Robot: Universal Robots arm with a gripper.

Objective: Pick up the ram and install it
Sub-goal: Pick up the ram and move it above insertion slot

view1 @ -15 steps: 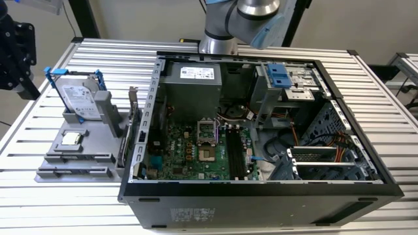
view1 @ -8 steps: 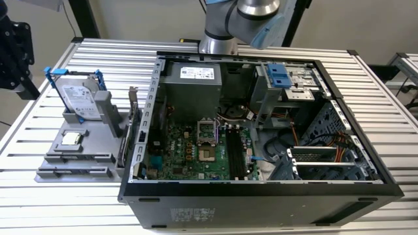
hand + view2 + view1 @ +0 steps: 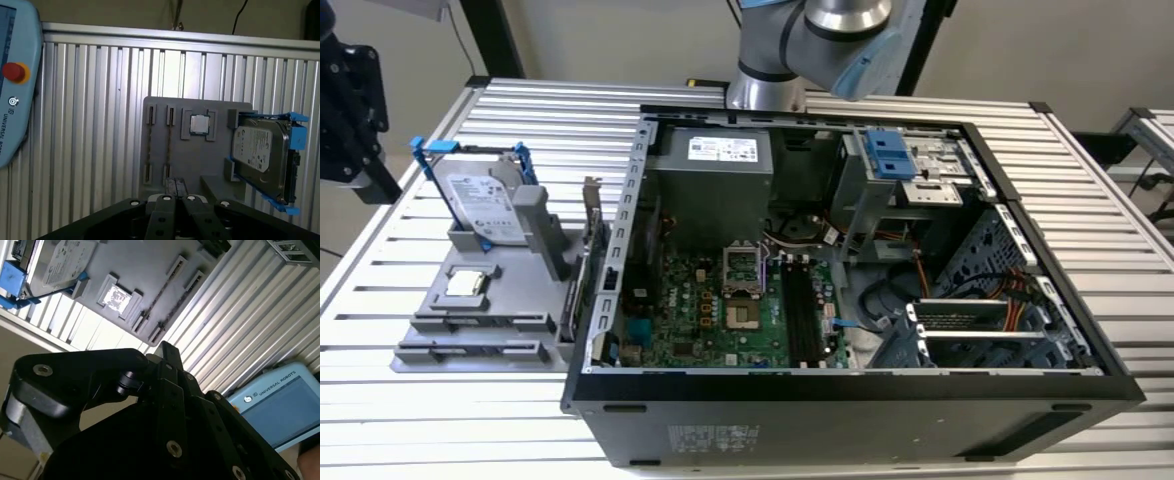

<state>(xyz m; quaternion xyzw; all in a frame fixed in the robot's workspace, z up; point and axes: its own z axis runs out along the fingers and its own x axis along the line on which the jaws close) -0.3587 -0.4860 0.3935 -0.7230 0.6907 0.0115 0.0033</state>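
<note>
Broadly, we had the slatted table [image 3: 1107,200] carrying the open computer case [image 3: 854,400]. Just beside the case wall, on the exterior view's left, lay the grey fixture [image 3: 427,300]. The arm [image 3: 814,40] rose behind the far side of the case.

At the fixture's far end the hard drive [image 3: 487,205] stood in its blue frame. In the first wrist view the gripper [image 3: 176,184] had its jaws pressed together with nothing between them. It hung apart from the fixture and touched none of it.

We found the ram [image 3: 169,145] standing on edge in the fixture's narrow holders, at the end opposite the drive. It showed as a thin dark strip, with a second strip [image 3: 149,145] just beside it. Its long axis ran straight away from the fingertips, nearly in line with them. We judged that the jaws' closing line lay across the stick's thin width, its flat faces turned toward the two fingers.

Between the strips and the drive sat the processor chip [image 3: 199,124].
</note>
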